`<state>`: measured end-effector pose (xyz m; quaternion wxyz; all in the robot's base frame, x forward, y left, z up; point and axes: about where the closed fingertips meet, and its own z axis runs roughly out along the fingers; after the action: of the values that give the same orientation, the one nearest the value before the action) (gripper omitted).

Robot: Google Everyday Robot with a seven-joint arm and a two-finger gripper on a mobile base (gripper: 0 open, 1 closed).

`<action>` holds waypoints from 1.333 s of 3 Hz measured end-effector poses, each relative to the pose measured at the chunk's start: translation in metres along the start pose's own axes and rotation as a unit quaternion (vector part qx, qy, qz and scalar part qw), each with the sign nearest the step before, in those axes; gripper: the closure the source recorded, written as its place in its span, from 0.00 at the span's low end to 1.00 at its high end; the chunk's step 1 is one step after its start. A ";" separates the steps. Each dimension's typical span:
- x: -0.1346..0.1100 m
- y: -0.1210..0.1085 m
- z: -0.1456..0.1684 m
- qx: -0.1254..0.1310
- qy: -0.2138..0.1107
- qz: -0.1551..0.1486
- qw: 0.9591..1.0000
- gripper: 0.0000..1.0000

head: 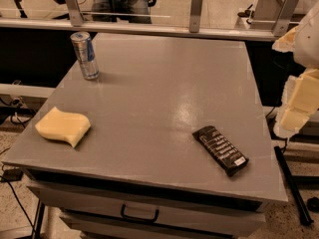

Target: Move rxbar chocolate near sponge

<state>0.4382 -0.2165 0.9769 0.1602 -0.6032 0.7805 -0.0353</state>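
The rxbar chocolate (pixel 220 150), a flat black bar with white lettering, lies diagonally on the grey table top (pixel 159 93) near its front right corner. The sponge (pixel 63 126), a thick pale yellow block with wavy edges, lies near the front left edge, well apart from the bar. My gripper (pixel 297 96), with pale yellow pads, hangs at the right edge of the view, beyond the table's right side and above the level of the bar. It holds nothing.
A silver and blue drink can (pixel 85 55) stands upright at the back left of the table. A drawer with a dark handle (pixel 139 214) is below the front edge. A glass railing (pixel 149 24) runs behind the table.
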 end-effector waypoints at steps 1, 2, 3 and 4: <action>0.000 0.000 0.000 0.000 0.000 0.000 1.000 0.00; -0.001 0.001 0.002 -0.008 -0.009 -0.006 1.000 0.00; -0.008 0.005 0.015 -0.043 -0.047 -0.013 0.998 0.00; -0.023 0.008 0.033 -0.045 -0.045 -0.009 0.998 0.00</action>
<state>0.4458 -0.1882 0.9484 0.1674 -0.6176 0.7680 0.0252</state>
